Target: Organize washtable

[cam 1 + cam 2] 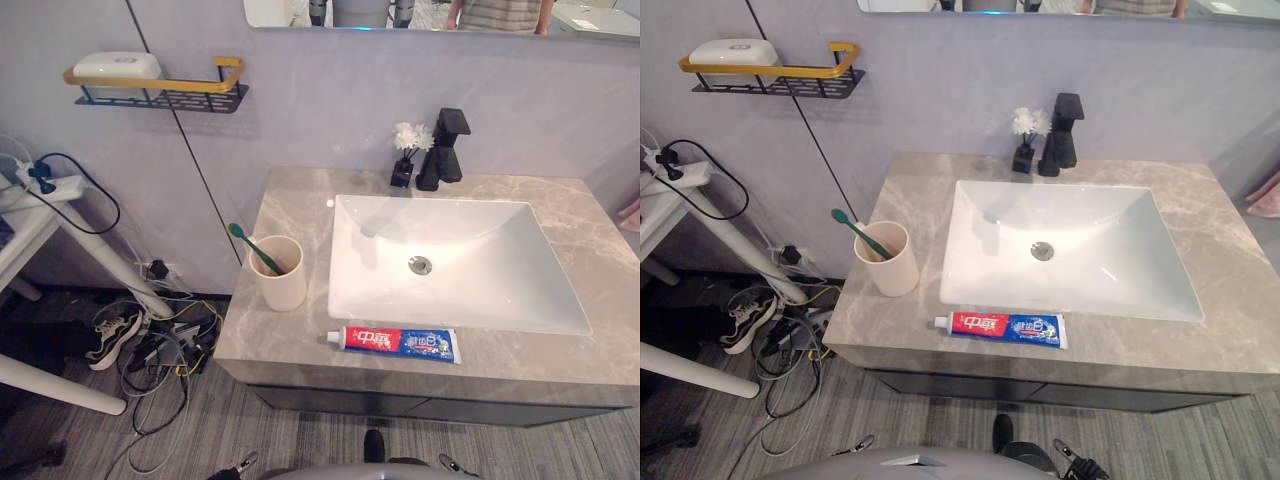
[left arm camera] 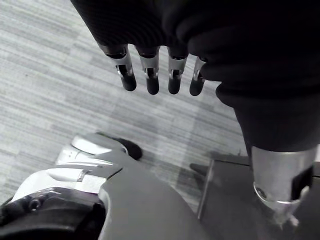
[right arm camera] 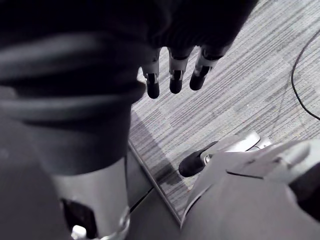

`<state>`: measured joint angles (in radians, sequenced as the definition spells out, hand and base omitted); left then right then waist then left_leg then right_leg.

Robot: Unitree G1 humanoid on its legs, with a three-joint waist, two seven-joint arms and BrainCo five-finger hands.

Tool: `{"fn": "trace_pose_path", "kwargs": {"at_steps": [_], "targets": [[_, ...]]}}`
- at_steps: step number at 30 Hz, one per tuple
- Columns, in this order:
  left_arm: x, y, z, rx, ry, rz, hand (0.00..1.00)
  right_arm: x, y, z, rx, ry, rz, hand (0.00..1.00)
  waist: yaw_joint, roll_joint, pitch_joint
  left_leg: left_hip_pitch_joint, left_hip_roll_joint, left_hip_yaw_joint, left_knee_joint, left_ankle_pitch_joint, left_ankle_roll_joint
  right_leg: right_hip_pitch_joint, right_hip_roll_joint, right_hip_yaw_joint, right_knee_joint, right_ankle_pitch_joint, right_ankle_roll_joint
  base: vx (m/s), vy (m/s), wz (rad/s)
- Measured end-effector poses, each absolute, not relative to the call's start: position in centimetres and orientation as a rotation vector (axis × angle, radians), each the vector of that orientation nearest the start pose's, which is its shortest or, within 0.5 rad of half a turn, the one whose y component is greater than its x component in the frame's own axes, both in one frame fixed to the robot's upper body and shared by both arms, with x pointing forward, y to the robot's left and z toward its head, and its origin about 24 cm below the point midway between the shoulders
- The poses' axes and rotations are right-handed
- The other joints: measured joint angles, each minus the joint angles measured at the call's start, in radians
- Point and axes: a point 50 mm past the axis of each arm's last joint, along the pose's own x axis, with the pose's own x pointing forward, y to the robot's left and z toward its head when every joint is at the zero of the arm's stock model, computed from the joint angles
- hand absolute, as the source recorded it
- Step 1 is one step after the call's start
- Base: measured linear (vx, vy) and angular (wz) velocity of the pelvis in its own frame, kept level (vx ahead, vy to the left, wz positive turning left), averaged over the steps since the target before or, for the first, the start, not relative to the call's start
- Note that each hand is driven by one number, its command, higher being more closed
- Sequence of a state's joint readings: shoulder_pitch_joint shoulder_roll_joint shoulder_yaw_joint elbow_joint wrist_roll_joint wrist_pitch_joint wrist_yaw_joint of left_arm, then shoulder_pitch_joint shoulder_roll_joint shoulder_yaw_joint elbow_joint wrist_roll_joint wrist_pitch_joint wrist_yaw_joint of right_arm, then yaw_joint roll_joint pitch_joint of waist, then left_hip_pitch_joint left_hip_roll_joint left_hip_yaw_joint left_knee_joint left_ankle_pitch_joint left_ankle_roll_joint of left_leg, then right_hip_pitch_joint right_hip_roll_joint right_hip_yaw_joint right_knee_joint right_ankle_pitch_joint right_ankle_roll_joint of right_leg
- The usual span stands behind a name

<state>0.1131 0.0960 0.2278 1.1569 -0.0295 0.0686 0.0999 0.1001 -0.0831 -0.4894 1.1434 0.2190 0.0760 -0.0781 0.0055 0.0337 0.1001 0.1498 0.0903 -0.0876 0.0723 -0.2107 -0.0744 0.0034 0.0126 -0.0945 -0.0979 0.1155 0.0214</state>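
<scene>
Left eye view looks down on the table (image 1: 590, 215), with the white sink (image 1: 480, 240) sunk in its middle. At 9 o'clock of the sink stands a cream cup (image 1: 283, 280) with a green toothbrush (image 1: 250, 245) leaning in it. At 6 o'clock a toothpaste tube (image 1: 395, 342) lies flat along the front strip, close to the edge. At 12 o'clock are the black tap (image 1: 443, 150) and, just beside it, a small vase of white flowers (image 1: 402, 172). A wall shelf (image 1: 160, 97) with a bar of soap (image 1: 117, 66) hangs off toward 10 o'clock.

Neither arm is at work. The left robot hand (image 2: 150, 75) hangs over the floor with fingers straight and apart, holding nothing, and the right robot hand (image 3: 176, 75) hangs the same way.

My reading is that the tidying has not begun. The tube looks like the one loose item (everything else already stands in a sensible place). The next move probably calls for raising the right robot hand to 6 o'clock of the sink, pinching the tube across its narrow sides, then standing it in the cup beside the toothbrush without tipping the cup.
</scene>
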Motion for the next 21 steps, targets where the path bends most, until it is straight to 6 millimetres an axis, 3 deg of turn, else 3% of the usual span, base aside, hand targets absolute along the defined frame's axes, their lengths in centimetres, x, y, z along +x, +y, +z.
{"fn": "trace_pose_path", "kwargs": {"at_steps": [6,14,17,18,19,21], "targets": [[3.9,21.4,-17.2,-0.053,1.333,0.432,0.00,4.0,-23.0,-17.0,0.440,1.217,-0.768,0.00,0.003,0.008,-0.004,0.015,0.000,0.000,-0.013,0.002,0.003,0.010,0.001,0.000,0.006,-0.003,-0.001,0.01,0.002,0.01],[3.2,22.9,-16.8,-0.322,1.227,0.765,0.00,3.6,-22.9,-17.0,0.492,1.208,-0.823,0.00,0.006,0.011,-0.011,0.010,-0.001,-0.041,-0.015,0.005,0.006,0.021,-0.004,-0.033,0.006,-0.017,0.001,0.01,-0.004,0.14],[5.6,25.1,-14.7,-0.392,0.971,0.906,0.00,3.3,-22.8,-17.0,0.503,1.205,-0.841,0.00,0.015,0.010,-0.016,-0.004,-0.002,-0.074,-0.019,0.014,0.005,0.021,-0.010,-0.066,0.007,-0.025,0.001,0.01,-0.017,0.39],[7.4,26.7,-12.3,-0.357,0.795,0.938,0.00,3.1,-22.9,-17.0,0.497,1.201,-0.850,0.00,0.036,0.013,-0.019,-0.009,-0.002,-0.086,-0.023,0.016,0.005,0.021,-0.011,-0.078,0.007,-0.030,0.001,0.00,-0.014,0.22],[7.8,26.9,-11.8,-0.348,0.759,0.943,0.00,3.0,-22.9,-17.0,0.495,1.201,-0.852,0.00,0.039,0.014,-0.020,-0.012,-0.002,-0.088,-0.023,0.016,0.005,0.020,-0.012,-0.080,0.007,-0.031,0.001,0.01,-0.014,0.23],[9.4,28.5,-7.9,-0.303,0.521,1.015,0.00,2.8,-23.2,-16.9,0.477,1.183,-0.860,0.00,0.057,0.021,-0.042,-0.024,-0.002,-0.092,-0.024,0.018,0.007,0.012,-0.013,-0.087,0.007,-0.031,-0.001,0.04,-0.006,0.11]]}}
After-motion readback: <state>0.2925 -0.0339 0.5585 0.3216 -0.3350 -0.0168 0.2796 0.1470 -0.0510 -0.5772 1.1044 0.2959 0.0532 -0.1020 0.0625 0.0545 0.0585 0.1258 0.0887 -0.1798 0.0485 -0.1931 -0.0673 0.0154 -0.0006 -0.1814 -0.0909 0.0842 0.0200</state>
